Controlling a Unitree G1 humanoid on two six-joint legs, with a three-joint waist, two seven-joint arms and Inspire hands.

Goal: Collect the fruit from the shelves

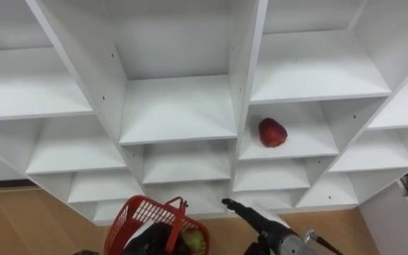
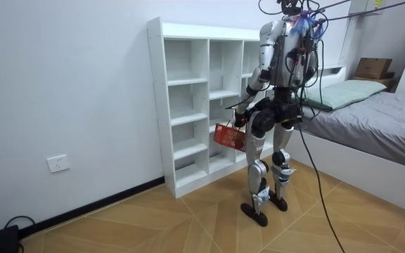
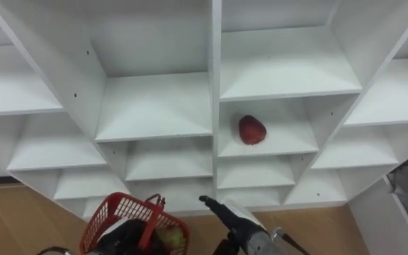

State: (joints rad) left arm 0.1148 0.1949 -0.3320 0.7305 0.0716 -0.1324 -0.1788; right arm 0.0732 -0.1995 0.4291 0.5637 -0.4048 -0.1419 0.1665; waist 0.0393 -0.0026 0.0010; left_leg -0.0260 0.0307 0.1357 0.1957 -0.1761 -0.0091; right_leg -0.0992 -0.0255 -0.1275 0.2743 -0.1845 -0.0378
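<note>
A red fruit [image 1: 273,132] lies alone on a middle shelf of the white closet [image 1: 178,106], right of its centre partition. My left hand [image 1: 154,238] is low in the view, curled on the handle of a red wire basket [image 1: 142,214] that holds a green fruit [image 1: 194,241]. My right hand [image 1: 243,211] reaches forward from the lower right with straight fingers and holds nothing. It is well below the red fruit, level with the lowest shelves. In the room view I stand upright facing the closet [image 2: 188,105], with the basket [image 2: 228,135] hanging at hip height.
The closet's other compartments hold nothing. Wooden floor [image 1: 20,219] runs under the closet. A bed [image 2: 378,119] stands behind me at the room view's right, with a cardboard box [image 2: 373,67] at its head.
</note>
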